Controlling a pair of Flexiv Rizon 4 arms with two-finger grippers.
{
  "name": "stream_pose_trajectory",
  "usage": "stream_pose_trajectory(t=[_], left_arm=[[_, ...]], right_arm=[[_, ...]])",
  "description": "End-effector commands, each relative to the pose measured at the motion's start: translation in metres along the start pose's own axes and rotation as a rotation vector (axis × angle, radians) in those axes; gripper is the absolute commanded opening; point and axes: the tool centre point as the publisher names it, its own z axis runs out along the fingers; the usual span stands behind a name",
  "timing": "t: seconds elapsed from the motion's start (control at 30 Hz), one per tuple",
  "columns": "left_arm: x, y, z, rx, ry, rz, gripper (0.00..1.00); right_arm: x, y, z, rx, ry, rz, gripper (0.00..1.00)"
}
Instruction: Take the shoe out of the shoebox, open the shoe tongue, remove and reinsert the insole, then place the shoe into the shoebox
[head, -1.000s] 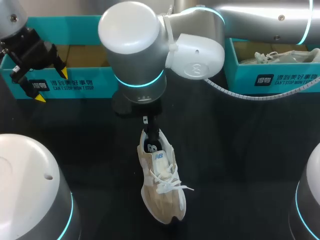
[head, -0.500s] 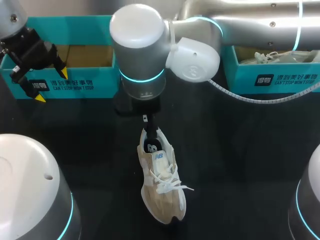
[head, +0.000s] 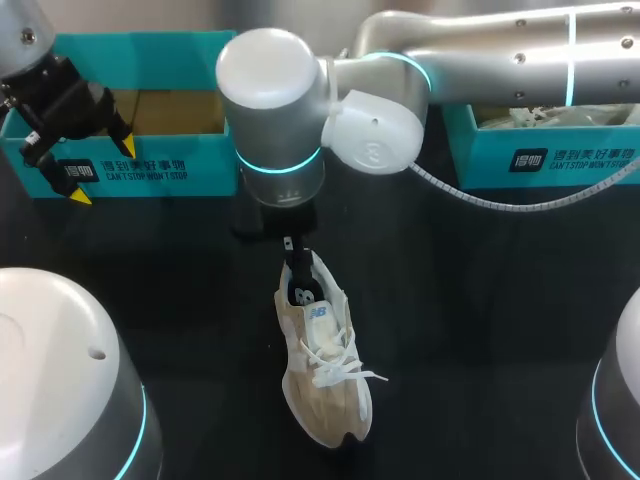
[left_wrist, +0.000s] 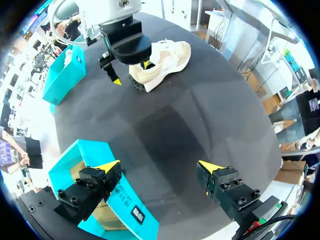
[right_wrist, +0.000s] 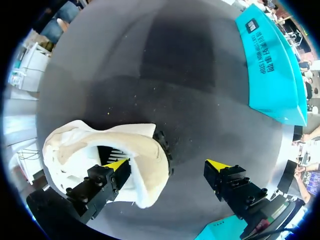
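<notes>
A beige sneaker (head: 322, 365) with white laces lies on the black table, toe toward me. My right arm reaches in over its heel. In the right wrist view my right gripper (right_wrist: 167, 166) stands open astride the heel wall of the sneaker (right_wrist: 95, 150): one fingertip (right_wrist: 118, 166) is inside the shoe opening, the other is outside, clear of the heel. My left gripper (head: 103, 172) hangs open over the front wall of the left teal shoebox (head: 150, 165); from its own wrist it (left_wrist: 161, 166) looks across the table to the sneaker (left_wrist: 167, 59).
A second teal shoebox (head: 560, 155) at the back right holds something white with laces. My right arm's big wrist joint (head: 272, 110) hides the table behind the heel. Black tabletop lies bare on both sides of the shoe.
My right arm's wrist joint and upper links have shifted slightly above the heel. The sneaker and my left arm have stayed where they were.
</notes>
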Motion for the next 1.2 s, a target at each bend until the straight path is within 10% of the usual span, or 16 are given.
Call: stream_pose_trajectory(t=[0.03, 0.67, 0.77, 0.93, 1.2], left_arm=[[0.001, 0.0, -0.001, -0.002, 0.0, 0.0, 1.0], [0.001, 0.0, -0.001, -0.002, 0.0, 0.0, 1.0], [0.001, 0.0, -0.001, -0.002, 0.0, 0.0, 1.0], [0.001, 0.0, -0.001, -0.002, 0.0, 0.0, 1.0], [0.001, 0.0, -0.001, -0.002, 0.0, 0.0, 1.0]], right_arm=[[-0.003, 0.004, 0.017, -0.007, 0.014, 0.0, 1.0], [-0.001, -0.001, 0.033, 0.021, 0.034, 0.016, 1.0], [0.0, -0.003, 0.034, 0.025, 0.033, 0.026, 0.75], [0.004, -0.005, 0.034, 0.02, 0.03, 0.032, 0.0], [0.007, -0.007, 0.028, 0.024, 0.01, 0.04, 0.0]])
